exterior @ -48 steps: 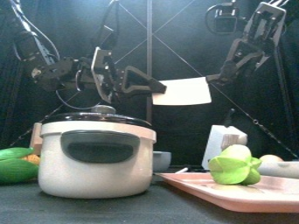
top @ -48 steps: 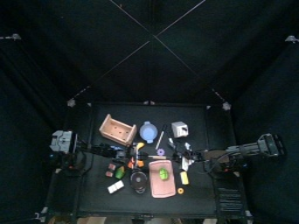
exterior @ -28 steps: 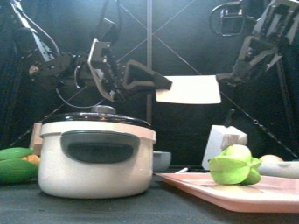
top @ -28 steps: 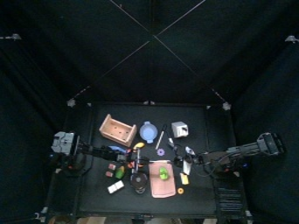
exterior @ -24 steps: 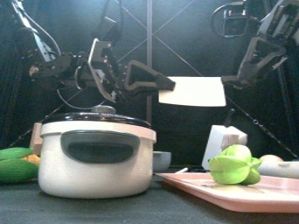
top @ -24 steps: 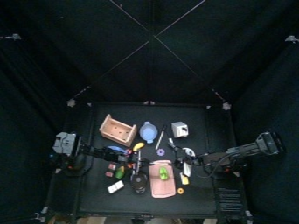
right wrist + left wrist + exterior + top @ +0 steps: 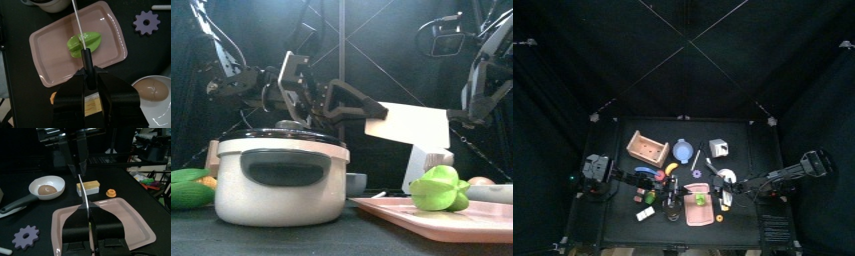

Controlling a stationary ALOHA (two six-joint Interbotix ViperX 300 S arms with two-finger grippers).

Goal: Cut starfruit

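The starfruit (image 7: 438,188) is a small yellow-green fruit lying on the pink board (image 7: 425,215), also seen as the starfruit (image 7: 85,42) in the right wrist view. A white-bladed knife (image 7: 412,125) hangs in the air above and behind it. My right gripper (image 7: 87,67) is shut on the knife's black handle, and the blade reaches out over the starfruit. My left gripper (image 7: 90,228) is shut on the far end of the blade above the board (image 7: 133,223). The starfruit is hidden in the left wrist view.
A white pot with a black lid (image 7: 281,180) stands front left, with a green vegetable (image 7: 187,188) beside it. A white carton (image 7: 428,160) is behind the board. A pan with an egg (image 7: 47,184), a purple gear (image 7: 27,235) and a light wooden basket (image 7: 647,148) lie around.
The knife has moved right and a little lower in the front view, toward the starfruit. Both arms moved with it, and the left arm has reached further across.
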